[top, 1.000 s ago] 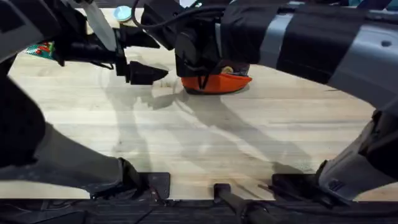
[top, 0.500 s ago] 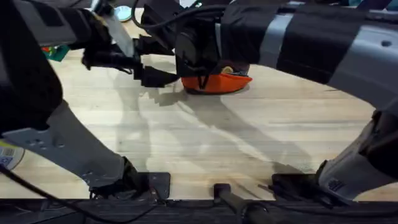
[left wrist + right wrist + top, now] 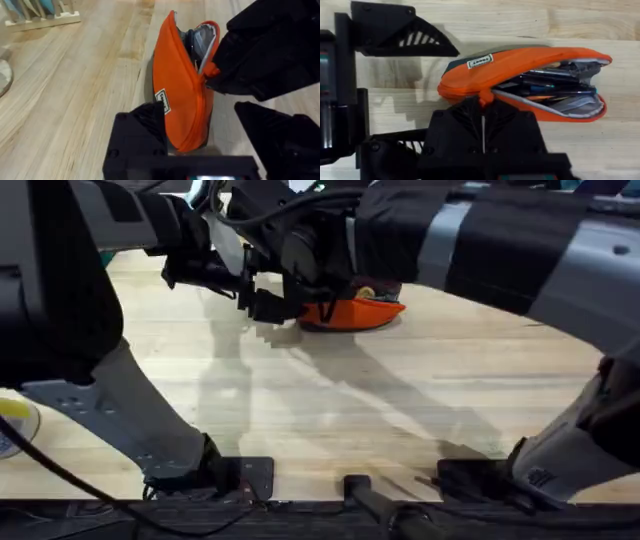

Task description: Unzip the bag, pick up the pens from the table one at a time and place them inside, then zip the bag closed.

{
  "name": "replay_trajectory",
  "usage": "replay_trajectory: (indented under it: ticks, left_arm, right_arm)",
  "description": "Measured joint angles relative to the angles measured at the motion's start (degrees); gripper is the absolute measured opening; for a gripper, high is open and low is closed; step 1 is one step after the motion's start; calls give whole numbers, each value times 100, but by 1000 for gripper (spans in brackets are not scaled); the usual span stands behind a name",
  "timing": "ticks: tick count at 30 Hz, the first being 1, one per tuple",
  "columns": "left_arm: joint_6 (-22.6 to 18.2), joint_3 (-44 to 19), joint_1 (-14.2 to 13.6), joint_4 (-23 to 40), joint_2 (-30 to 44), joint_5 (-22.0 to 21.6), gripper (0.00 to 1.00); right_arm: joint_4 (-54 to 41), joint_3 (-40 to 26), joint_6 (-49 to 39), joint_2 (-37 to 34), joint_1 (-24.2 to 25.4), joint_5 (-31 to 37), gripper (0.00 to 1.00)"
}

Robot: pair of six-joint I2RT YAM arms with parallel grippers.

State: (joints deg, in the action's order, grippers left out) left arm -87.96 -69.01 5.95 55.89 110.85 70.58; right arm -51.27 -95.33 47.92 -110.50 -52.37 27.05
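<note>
My right tool is pinching the soft orange fabric pouch's zipper pull; my left tool is gaping wide around its end on the light wooden bench.

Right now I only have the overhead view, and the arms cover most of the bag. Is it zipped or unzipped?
Observer: Partly unzipped. The right wrist view shows the bag gaping at one end and closed along the other.
Operator: Anything inside it?
Observer: Yes, the pens lie inside the open mouth.
Operator: What is the right claw doing?
Observer: The right claw is shut on the orange zipper pull, about midway along the bag.
</note>
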Motion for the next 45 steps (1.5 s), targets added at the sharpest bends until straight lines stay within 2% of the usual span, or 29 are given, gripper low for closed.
replay_trajectory:
  ticks: [13, 19, 21, 25, 28, 29, 45]
  left_arm:
    - [1, 1, -46, -26, 145, -161, 807]
    - [-1, 2, -46, -23, 240, -107, 743]
    - [-2, 2, -46, -23, 240, -86, 656]
    - [-15, 2, -46, -23, 240, -62, 353]
    - [-42, 2, -46, -45, 240, -40, 80]
    - [-35, 2, -46, -53, 240, -29, 55]
    - [-37, 2, -46, -45, 240, -23, 44]
  right_arm:
    - [0, 0, 0, 0, 0, 0, 31]
    - [0, 0, 0, 0, 1, 1, 31]
    - [0, 0, 0, 0, 1, 2, 30]
    - [0, 0, 0, 0, 0, 2, 31]
    - [0, 0, 0, 0, 0, 2, 32]
    - [-1, 0, 0, 0, 1, 1, 31]
    - [-2, 0, -2, 0, 1, 2, 31]
